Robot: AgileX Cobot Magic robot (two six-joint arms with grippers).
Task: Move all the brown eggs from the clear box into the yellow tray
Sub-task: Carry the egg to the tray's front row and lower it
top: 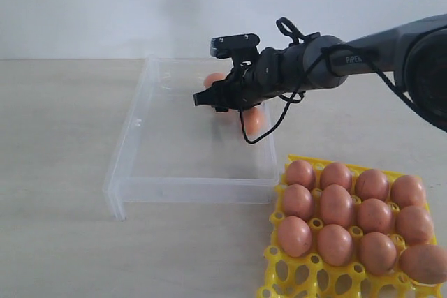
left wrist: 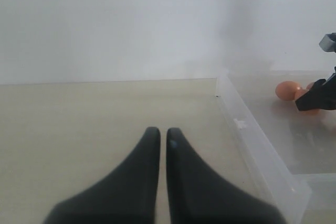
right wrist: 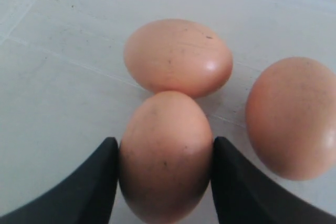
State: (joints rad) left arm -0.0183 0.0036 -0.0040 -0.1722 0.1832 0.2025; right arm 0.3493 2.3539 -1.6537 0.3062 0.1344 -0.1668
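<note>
- Brown eggs (top: 254,121): three show in the right wrist view, all inside the clear box (top: 129,137). You have the nearest egg (right wrist: 165,156) between the fingers of the right gripper (right wrist: 164,141).
- Grip state: the right gripper is clenched on the nearest egg, with both pads (right wrist: 100,182) against its flanks. The egg's long axis runs away from the wrist, so you hold it across the narrow waist.
- Just beyond, the second egg (right wrist: 178,56) lies crosswise and touches the far end of the nearest egg. The third egg (right wrist: 291,116) sits just beside them, apart from both.
- Judgement: lift straight up, because any push forward would shove the second egg.
- I cannot tell whether the nearest egg rests on the box floor or hangs clear of it.
- Farther off, the yellow tray (top: 307,284) lies just beside a corner of the box, on the right arm's side. Three rows of cups are filled and one edge row is bare. The right arm is the nearer one.
- Farthest, the left gripper (left wrist: 163,135) has its fingers closed together on nothing. It is over the table (left wrist: 79,119) outside the box wall, well apart from the eggs.
- Views: only the right wrist view shows the pad contact and the egg-to-egg touch. The exterior view hides the nearest egg behind the gripper, yet it alone shows the tray.
</note>
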